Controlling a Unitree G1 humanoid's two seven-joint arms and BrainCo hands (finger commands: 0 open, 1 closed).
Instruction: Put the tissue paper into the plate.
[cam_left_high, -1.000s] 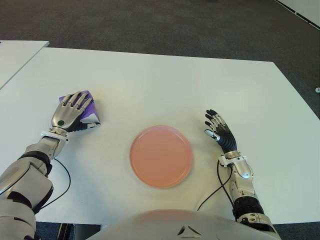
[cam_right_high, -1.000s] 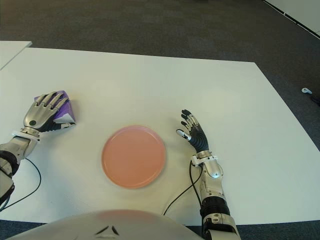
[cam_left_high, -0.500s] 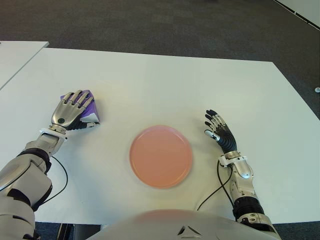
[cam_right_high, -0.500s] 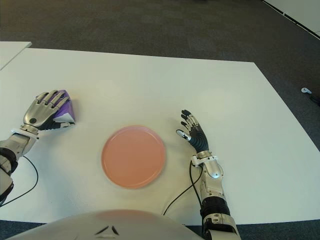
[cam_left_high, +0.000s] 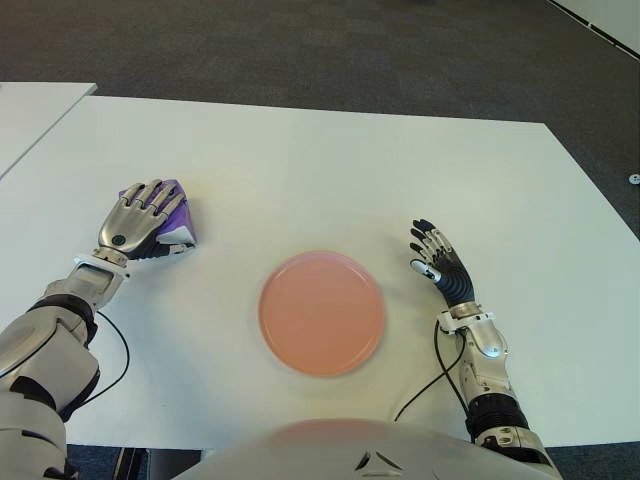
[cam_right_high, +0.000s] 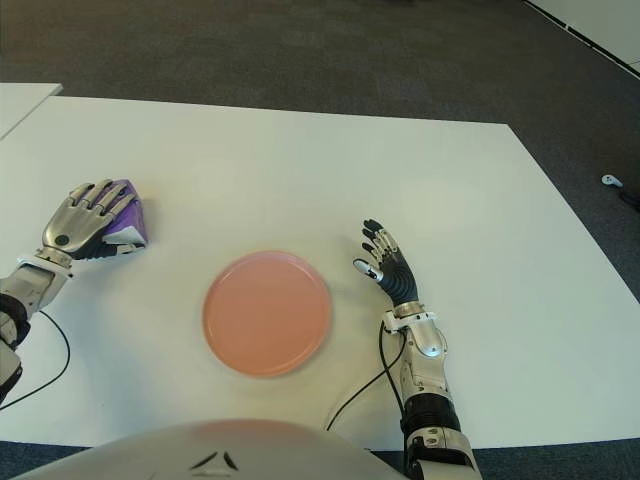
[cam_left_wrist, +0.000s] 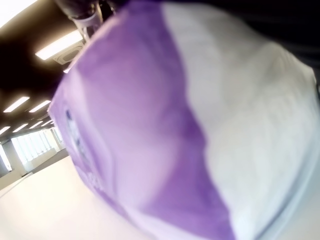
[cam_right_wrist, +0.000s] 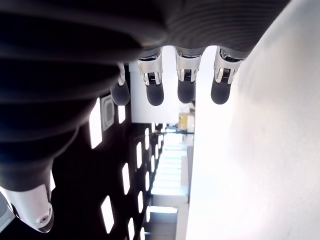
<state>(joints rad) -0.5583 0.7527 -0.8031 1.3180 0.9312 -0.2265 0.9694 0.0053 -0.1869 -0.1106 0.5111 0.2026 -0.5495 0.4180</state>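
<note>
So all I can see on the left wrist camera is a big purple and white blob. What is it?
Observer: It's the tissue pack, lying on the white table under the left hand.
Operator: Is the plate close?
Observer: The pink plate sits nearer the table's middle, to the right of the pack, with nothing on it.
Operator: What's the other hand doing?
Observer: The right hand shows just right of the plate, holding nothing, fingers spread.

Glossy purple-white tissue pack (cam_left_high: 176, 222), matt pink plate (cam_left_high: 322, 312), smooth white table (cam_left_high: 330, 180)
</note>
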